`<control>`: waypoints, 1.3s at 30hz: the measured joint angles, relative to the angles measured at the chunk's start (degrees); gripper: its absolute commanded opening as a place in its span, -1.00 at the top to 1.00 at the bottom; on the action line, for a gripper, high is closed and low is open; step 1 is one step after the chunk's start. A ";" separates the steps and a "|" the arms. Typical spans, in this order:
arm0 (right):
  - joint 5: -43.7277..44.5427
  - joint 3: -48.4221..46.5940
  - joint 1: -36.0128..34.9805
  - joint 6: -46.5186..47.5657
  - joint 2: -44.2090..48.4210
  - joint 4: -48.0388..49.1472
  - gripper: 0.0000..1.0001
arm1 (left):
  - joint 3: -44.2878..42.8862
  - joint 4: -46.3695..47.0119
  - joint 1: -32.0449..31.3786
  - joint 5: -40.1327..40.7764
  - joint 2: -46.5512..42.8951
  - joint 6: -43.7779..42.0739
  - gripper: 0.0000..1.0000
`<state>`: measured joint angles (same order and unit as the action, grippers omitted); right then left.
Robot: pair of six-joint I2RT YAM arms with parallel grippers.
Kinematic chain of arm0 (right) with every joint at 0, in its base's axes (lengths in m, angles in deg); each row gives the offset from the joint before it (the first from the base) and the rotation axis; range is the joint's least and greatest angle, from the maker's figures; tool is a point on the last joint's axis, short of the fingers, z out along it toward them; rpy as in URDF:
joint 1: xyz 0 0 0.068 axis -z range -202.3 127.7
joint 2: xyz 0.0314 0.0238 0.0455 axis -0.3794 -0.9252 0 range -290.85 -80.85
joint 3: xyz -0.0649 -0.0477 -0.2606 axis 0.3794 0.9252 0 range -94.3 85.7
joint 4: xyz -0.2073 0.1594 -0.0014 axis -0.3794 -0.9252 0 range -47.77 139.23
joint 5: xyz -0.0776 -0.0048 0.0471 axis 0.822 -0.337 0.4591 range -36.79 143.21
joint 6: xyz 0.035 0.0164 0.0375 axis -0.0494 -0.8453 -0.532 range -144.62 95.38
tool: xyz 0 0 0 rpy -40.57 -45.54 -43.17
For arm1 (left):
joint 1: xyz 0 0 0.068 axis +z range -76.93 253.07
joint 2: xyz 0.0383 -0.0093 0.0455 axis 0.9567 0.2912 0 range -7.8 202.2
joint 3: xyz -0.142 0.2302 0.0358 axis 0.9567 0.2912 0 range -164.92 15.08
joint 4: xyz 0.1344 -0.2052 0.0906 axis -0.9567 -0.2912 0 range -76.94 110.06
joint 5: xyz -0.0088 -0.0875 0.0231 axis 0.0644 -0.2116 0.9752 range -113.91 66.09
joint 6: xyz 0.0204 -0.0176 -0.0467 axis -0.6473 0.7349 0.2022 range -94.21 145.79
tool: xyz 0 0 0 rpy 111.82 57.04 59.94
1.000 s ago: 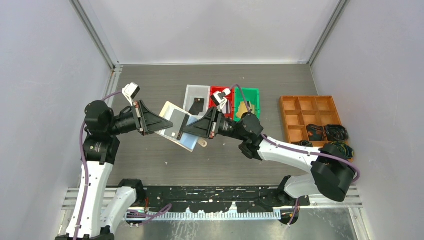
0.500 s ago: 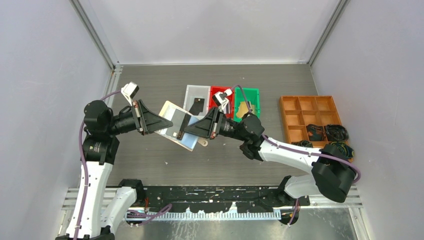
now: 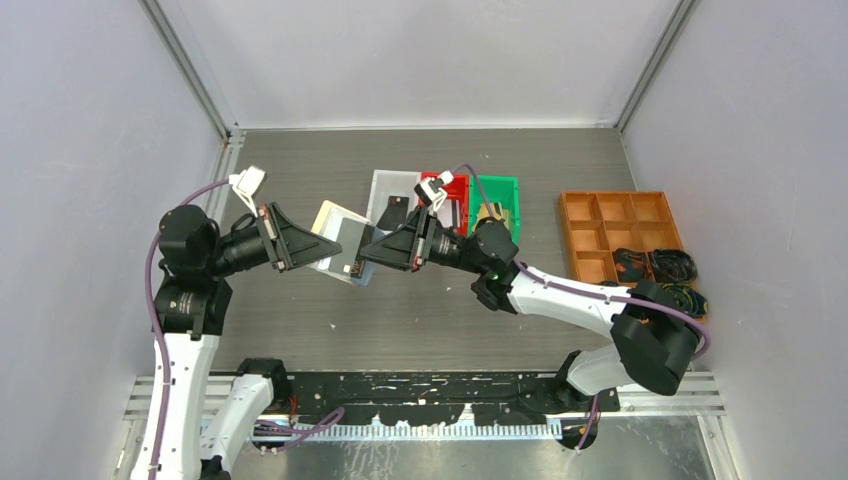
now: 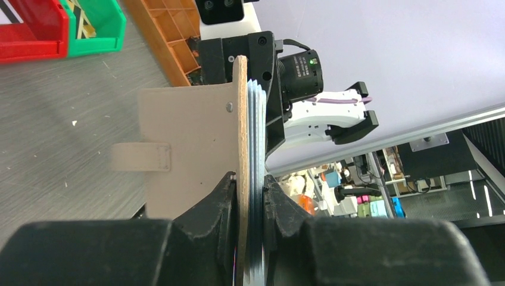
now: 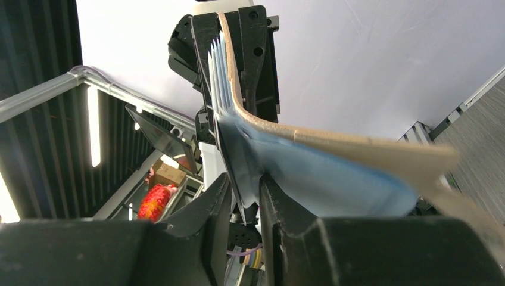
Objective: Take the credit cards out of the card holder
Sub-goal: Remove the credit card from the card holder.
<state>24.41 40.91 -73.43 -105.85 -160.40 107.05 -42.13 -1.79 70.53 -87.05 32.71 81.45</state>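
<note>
A grey desk sat between pale walls. At its back, the white bin held a black card and the green bin a gold card. The red bin was partly hidden. An orange tray held dark tangles. The holder hung above the desk, clamped in the left jaws. The right jaws stood open around a card's edge, with the sleeves bent aside.
</note>
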 measured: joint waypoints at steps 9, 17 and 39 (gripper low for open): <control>-0.72 -0.07 0.13 0.02 0.26 -0.46 0.24 | -1.46 -5.25 -0.04 1.49 0.11 -4.83 1.00; -0.70 -0.07 0.15 0.13 0.35 -1.49 0.69 | -1.60 -7.28 -0.09 2.38 0.04 -6.60 1.00; -1.09 4.63 3.41 1.22 5.05 -4.07 0.99 | -4.74 -15.50 -0.44 10.23 0.04 -13.29 1.00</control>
<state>23.32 45.54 -70.02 -104.63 -155.35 102.98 -46.87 -17.28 70.09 -76.82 32.76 68.16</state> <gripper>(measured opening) 0.036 0.175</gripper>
